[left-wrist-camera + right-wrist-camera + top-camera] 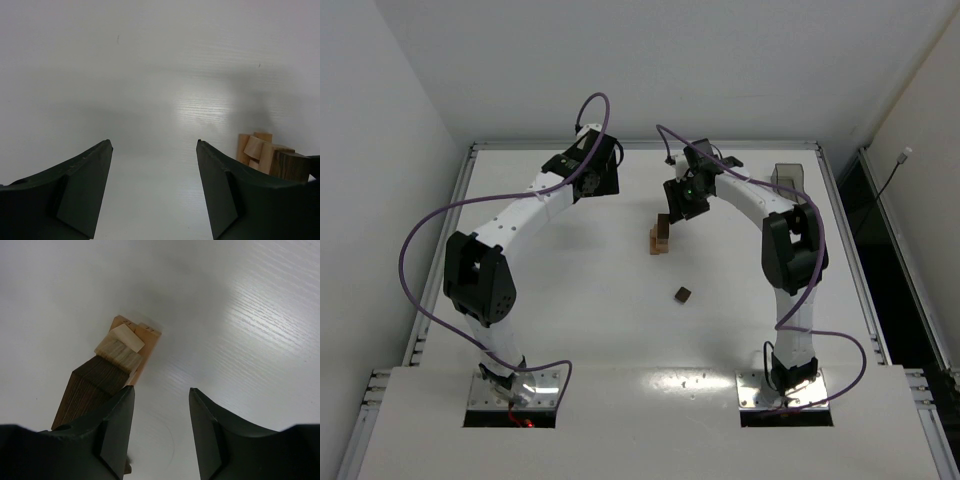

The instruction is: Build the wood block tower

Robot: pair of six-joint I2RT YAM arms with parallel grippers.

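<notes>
Probably light and easily toppled, the tower [122, 347] is seen just beside the right gripper [161, 392]; this and the left gripper [153, 145] are parted, empty. Flat opposite faces should be gripped.

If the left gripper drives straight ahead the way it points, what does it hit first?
Probably only bare table: nothing lies between the left gripper's open jaws. The tower sits off to the right of that line.

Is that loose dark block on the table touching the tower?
Apart. The top external view shows bare table between the dark block and the tower; the block lies nearer the arm bases.
</notes>
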